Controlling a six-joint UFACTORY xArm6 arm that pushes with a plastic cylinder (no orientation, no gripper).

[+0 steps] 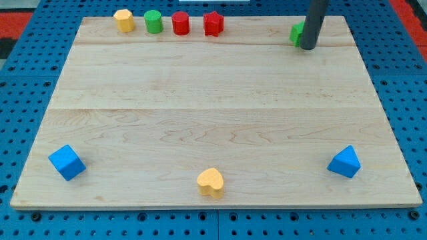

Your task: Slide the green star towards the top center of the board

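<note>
Green star sat near the top right of the board, mostly hidden behind the rod, so only its left part showed and its shape could not be made out for certain.

Largest of all was the wooden board, a pale plank surface filling most of the view, and it lay on a blue pegboard table that showed around its edges. The dark rod came down from the view's top on the right, and my tip rested on the board, touching or just beside the star's right side. The arm carried no claw at all, only this rod, so nothing could be apart, together or clamped.

A blue cube lay near the bottom left corner, and a blue triangular block lay near the bottom right, both well apart from the tip. A yellow heart sat at the bottom centre, near the edge.

Along the top edge, left of centre, four small blocks stood in a row, near one another but apart: a yellow block of a rounded many-sided shape, then a green cylinder, a red cylinder, and a red star-like block. That row was well to the left of the green star.
</note>
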